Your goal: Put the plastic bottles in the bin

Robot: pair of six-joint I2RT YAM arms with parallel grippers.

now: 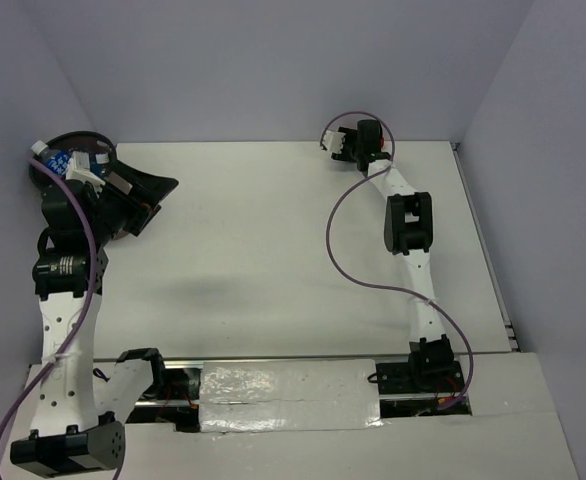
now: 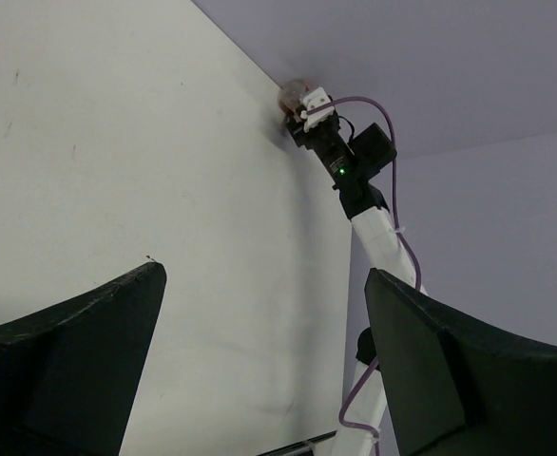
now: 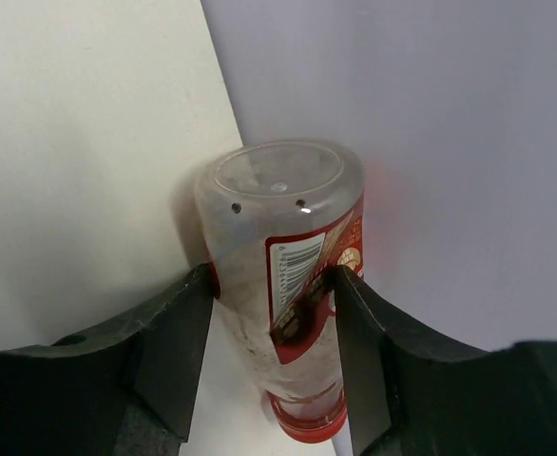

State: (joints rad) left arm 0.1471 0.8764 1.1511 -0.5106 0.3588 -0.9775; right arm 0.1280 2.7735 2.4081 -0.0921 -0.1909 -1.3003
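Black fingers (image 3: 174, 332) of the right gripper (image 3: 271, 285) sit closest and squeeze the red bottle (image 3: 278, 218) at the far edge of the table (image 1: 263, 230), by the pale purple wall (image 1: 273, 60). At the far left stands the big bin (image 1: 78, 137) with blue bottles (image 1: 61, 160) inside. Beside it the left gripper (image 2: 264, 275) gapes wide, holding nothing. Only the red one seems left to go. The table is white.

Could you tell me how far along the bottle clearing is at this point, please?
Done: blue-labelled bottles already lie in the bin. In hand: the right gripper has its jaws against both sides of the red-labelled bottle by the far wall. Left: lifting it and carrying it to the bin. The left gripper is open and empty. No other bottle shows outside the bin.
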